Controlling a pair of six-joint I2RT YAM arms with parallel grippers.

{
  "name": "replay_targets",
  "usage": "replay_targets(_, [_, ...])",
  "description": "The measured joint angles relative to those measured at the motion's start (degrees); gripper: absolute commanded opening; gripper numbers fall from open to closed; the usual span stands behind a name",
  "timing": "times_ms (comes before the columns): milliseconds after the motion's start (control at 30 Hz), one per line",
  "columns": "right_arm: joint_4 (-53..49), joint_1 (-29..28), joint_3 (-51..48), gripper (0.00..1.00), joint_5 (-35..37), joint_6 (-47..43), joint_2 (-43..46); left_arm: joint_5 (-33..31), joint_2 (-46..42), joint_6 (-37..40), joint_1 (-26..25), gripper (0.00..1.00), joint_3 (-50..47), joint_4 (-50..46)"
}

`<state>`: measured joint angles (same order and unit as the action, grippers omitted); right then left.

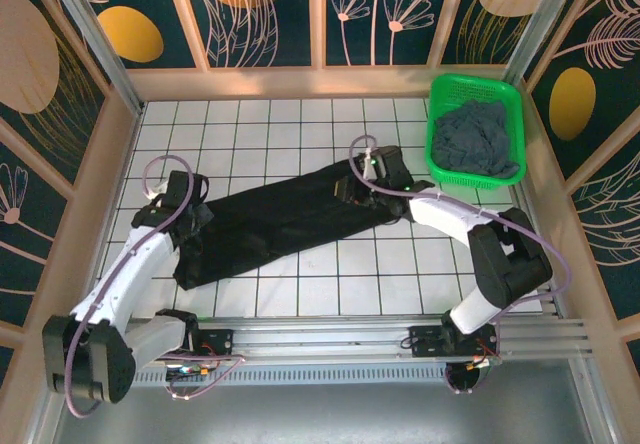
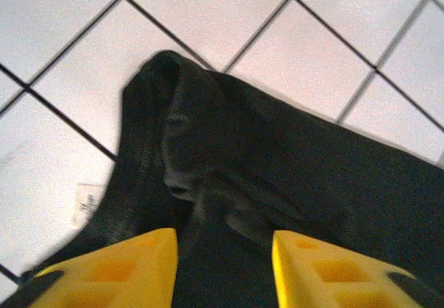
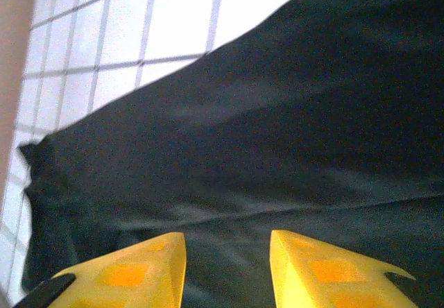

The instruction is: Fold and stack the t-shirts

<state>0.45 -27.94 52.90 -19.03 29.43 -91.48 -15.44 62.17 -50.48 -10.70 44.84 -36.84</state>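
The black t-shirt [image 1: 280,219] lies on the white tiled table as a long narrow strip, running diagonally from near left to far right. My left gripper [image 1: 200,209] hovers over its left end, jaws open; in the left wrist view the yellow fingers [image 2: 139,266] straddle bunched black cloth [image 2: 229,162] without pinching it. My right gripper [image 1: 362,182] is over the strip's right end. Its jaws are open too, with smooth black cloth [image 3: 263,134] lying flat under the gap of the gripper [image 3: 227,235]. The slate grey-blue t-shirt [image 1: 480,139] sits crumpled in the basket.
The green mesh basket [image 1: 436,134] stands at the far right corner against the wooden wall. A white label [image 2: 87,204] pokes out from the shirt's edge. Bare white tiles [image 1: 250,129] lie behind and in front of the strip. A metal rail [image 1: 350,339] runs along the near edge.
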Motion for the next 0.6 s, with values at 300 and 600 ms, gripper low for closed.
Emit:
replay_targets(300, [-2.0, 9.4, 7.7, 0.23, 6.1, 0.1, -11.6, 14.4, 5.7, -13.3, -0.5, 0.26, -9.2, 9.9])
replay_targets(600, [-6.7, 10.6, 16.9, 0.21, 13.1, -3.5, -22.8, 18.2, 16.4, -16.2, -0.5, 0.26, -11.1, 17.7])
